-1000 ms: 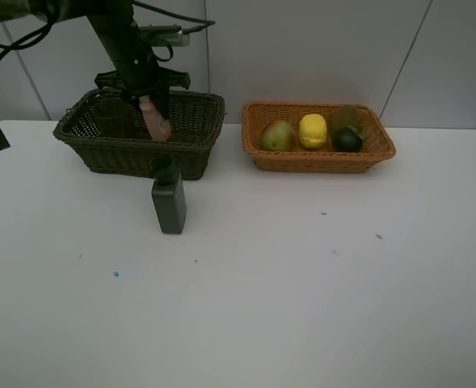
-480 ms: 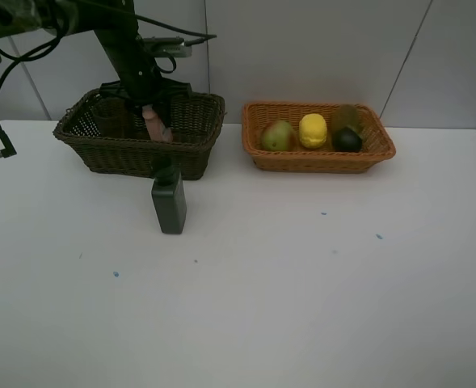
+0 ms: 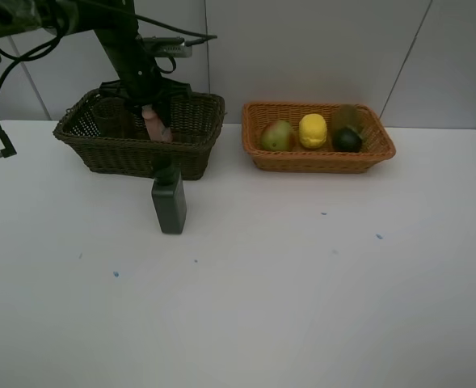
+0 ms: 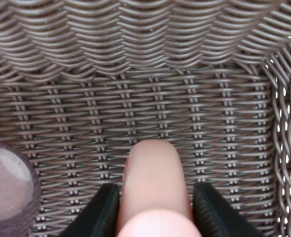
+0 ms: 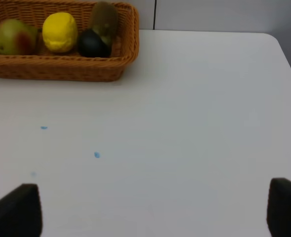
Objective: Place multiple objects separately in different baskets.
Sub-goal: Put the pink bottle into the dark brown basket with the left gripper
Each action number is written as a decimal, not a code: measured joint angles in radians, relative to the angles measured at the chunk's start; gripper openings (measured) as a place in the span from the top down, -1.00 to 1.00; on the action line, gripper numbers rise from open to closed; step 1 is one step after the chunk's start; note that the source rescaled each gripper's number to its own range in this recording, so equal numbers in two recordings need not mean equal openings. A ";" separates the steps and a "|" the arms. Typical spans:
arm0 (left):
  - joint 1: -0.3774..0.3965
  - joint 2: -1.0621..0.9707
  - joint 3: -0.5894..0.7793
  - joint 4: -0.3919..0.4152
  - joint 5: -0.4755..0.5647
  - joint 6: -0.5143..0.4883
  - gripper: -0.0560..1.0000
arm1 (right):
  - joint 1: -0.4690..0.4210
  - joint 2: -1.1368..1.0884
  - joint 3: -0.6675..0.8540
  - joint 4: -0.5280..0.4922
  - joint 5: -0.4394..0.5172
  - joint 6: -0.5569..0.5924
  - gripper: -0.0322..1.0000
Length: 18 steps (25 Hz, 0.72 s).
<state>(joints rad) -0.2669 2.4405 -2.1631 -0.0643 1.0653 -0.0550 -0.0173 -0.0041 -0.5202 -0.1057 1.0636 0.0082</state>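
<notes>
1. Lowering since a second ago, the left gripper (image 3: 155, 121) is now sitting deeper inside the dark basket (image 3: 141, 153), and the pink bottle (image 4: 154, 185) it is carrying is riding lower behind the rim; over the last half second hardly anything is changing.
2. Its jaws are pressing on both sides of the pink bottle, which is pointing down at the woven floor — whether it is touching the floor I cannot tell. A tinted cup (image 4: 7, 187) is standing just beside it in the same basket.
3. The step in hand looks like the release of this bottle. The next move is calling for the jaws to spread without knocking the cup, then a straight lift clear of the rim.
4. The dark green bottle (image 3: 170, 202) is waiting upright on the table, just in front of the dark basket — probably the following pick.
5. The orange basket (image 3: 318, 158) is already holding the apple (image 3: 278, 135), lemon (image 3: 313, 130), kiwi (image 5: 104, 17) and mangosteen (image 3: 348, 140).
6. The right gripper (image 5: 150, 212) is hovering with its jaws spread wide, holding nothing.
7. The white table (image 3: 302, 283) is showing a few small blue specks; pale wall panels are standing behind.
</notes>
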 joint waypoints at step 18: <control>0.000 0.000 0.000 0.003 0.025 0.022 -0.46 | 0.000 0.000 0.000 0.000 0.000 0.001 -0.98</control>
<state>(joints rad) -0.2669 2.4405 -2.1631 -0.0609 1.0906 -0.0328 -0.0173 -0.0041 -0.5202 -0.1057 1.0636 0.0091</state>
